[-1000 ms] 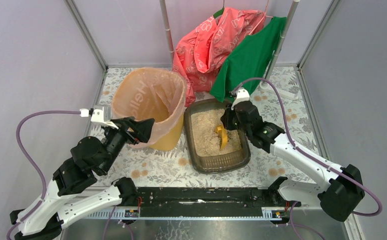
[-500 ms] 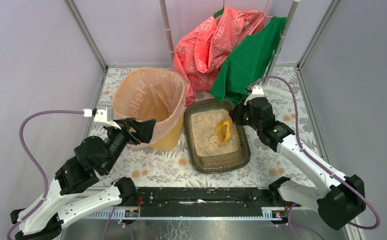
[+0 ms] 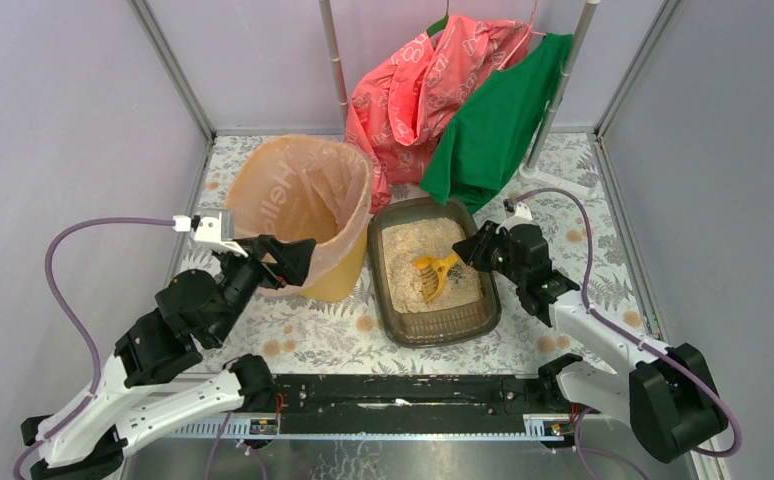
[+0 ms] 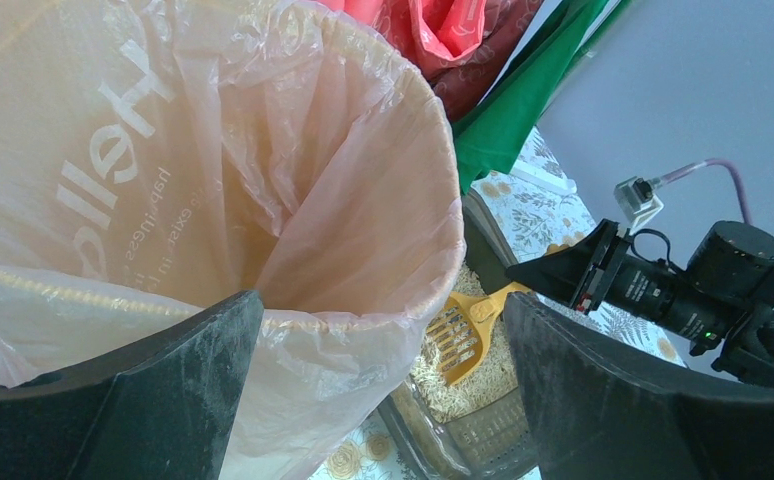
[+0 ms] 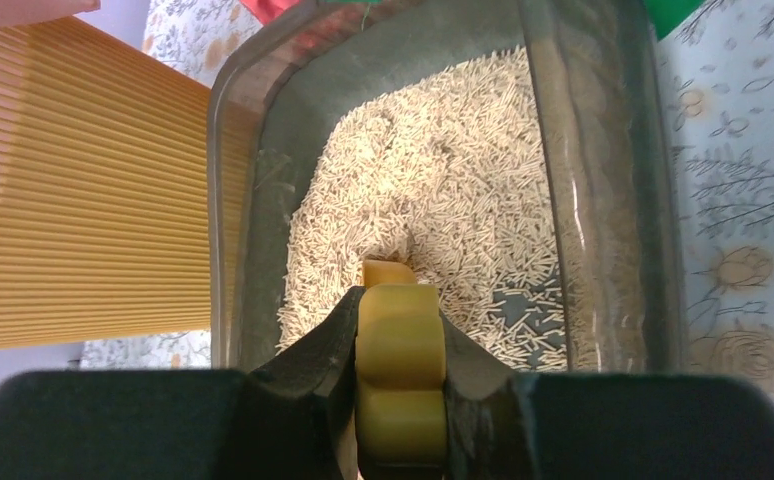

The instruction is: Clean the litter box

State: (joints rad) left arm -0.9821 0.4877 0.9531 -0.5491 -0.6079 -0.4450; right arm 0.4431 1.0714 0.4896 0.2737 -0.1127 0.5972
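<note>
The litter box [image 3: 441, 326] is a dark tray of beige granules [image 3: 408, 250], just right of the bin. My right gripper [image 3: 469, 256] is shut on the handle of a yellow slotted scoop [image 3: 429, 277]. The scoop head lies low over the granules, pointing toward the box's near left. In the right wrist view the handle [image 5: 398, 370] is clamped between my fingers above the litter box [image 5: 595, 180]. My left gripper [image 3: 298, 262] is open, its jaws wide apart at the near rim of the bin's peach liner [image 4: 213, 150]. The scoop also shows in the left wrist view [image 4: 460, 338].
The tall yellow bin [image 3: 341, 280] with its peach liner [image 3: 298, 190] stands left of the box, almost touching it. A red garment [image 3: 413, 90] and a green one [image 3: 493, 115] hang at the back. Metal frame posts [image 3: 335, 60] and grey walls enclose the floral table [image 3: 313, 335].
My right gripper has moved right and toward the near side, and the scoop has tipped from upright to lying low with its head to the left. My left gripper shifted slightly right.
</note>
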